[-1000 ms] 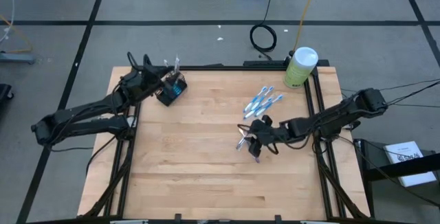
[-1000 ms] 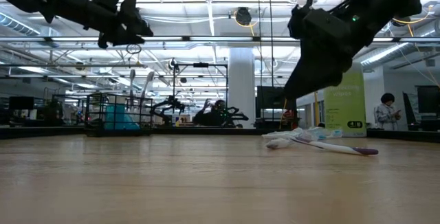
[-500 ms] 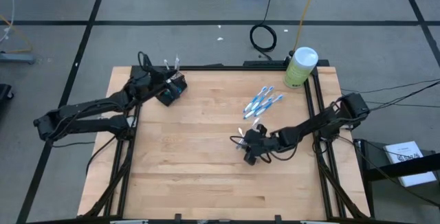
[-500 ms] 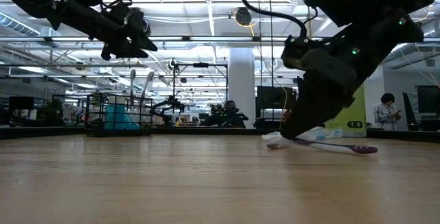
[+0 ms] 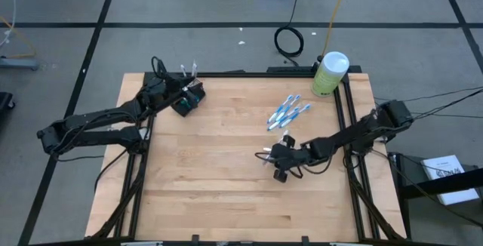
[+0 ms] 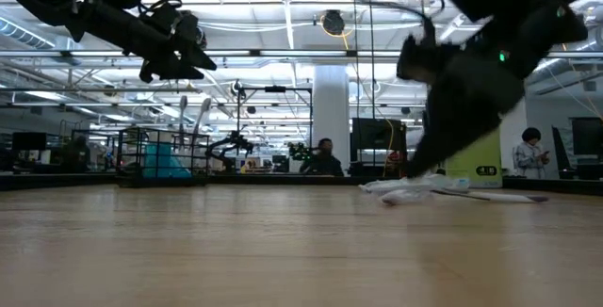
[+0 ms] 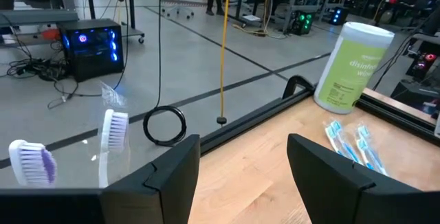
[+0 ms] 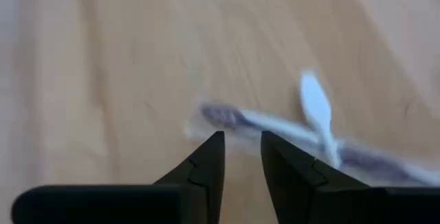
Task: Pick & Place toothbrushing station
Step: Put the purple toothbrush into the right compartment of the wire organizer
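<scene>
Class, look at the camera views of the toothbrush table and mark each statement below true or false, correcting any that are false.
1. The pale green canister stands at a corner of the table. True.
2. The wire-mesh holder sits beside the canister. False: it is at the opposite far corner, by the left gripper.
3. A group of toothbrushes lies flat on the wood. True.
4. The right gripper hovers over the holder. False: it is low near loose toothbrushes.

table [image 5: 226, 178]: smooth wood, matt | toothbrushes [image 5: 288, 111]: glossy plastic
</scene>
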Controlling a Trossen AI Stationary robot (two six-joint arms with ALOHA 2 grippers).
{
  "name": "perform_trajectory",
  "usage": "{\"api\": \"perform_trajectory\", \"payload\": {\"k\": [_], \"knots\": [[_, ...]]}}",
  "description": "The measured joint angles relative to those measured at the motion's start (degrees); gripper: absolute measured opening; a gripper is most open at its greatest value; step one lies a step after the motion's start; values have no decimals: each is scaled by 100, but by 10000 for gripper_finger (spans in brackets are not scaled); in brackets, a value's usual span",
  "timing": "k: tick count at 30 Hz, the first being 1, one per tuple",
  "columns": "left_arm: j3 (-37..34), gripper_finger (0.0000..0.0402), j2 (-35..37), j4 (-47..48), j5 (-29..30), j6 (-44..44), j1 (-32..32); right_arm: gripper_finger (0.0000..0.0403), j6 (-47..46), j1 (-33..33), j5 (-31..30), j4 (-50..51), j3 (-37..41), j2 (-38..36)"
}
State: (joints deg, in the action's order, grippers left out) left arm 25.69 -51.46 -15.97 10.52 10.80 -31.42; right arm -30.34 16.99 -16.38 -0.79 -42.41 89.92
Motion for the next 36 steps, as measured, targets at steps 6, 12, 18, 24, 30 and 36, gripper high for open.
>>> {"api": "perform_trajectory", "payload": {"k": [6, 12, 18, 24, 30, 36], "knots": [[0, 227, 0, -18, 0, -12, 0, 79, 823, -46, -21, 272, -9, -681], [0, 227, 0, -15, -2, -12, 0, 89, 983, -202, -7, 760, 193, -782], [0, 227, 0, -15, 0, -11, 0, 130, 865, -348, 1, 753, 559, -782], [0, 227, 0, -13, 0, -8, 0, 139, 903, -352, 2, 148, 898, -684], [0, 227, 0, -37, 0, -5, 0, 121, 1042, -390, -14, -294, 1084, -384], [0, 227, 0, -48, -4, 5, 2, 80, 1206, -426, -15, -467, 1085, -315]]}}
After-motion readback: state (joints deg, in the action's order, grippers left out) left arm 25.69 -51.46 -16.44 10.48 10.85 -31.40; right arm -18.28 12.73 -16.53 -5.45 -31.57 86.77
